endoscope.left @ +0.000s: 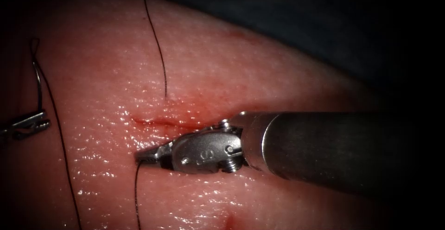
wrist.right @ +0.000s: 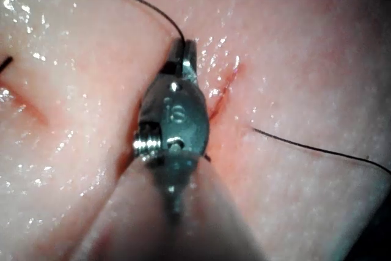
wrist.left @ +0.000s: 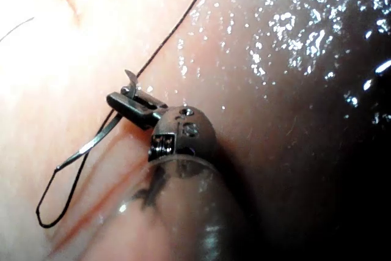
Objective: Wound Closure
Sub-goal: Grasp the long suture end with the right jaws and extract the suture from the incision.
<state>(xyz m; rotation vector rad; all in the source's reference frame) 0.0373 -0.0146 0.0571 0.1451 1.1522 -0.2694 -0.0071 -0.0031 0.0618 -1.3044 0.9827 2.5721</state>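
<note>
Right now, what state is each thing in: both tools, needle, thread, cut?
Right tool: jaws shut on the thread, just below the cut.
Left tool: jaws shut on the needle near one end, far left of the cut.
Needle: held clear of the tissue.
Thread: enters the tissue above the cut.
Cut: open, red fluid along it.
Tissue: wet.

Your curved needle (endoscope.left: 39,84) sits clear of the tissue (endoscope.left: 102,63) at the far left, clamped in the left tool (endoscope.left: 28,124). Black thread (endoscope.left: 157,49) enters beside the short red cut (endoscope.left: 157,122); another strand is pinched in your right tool (endoscope.left: 141,156), just below that cut.
</note>
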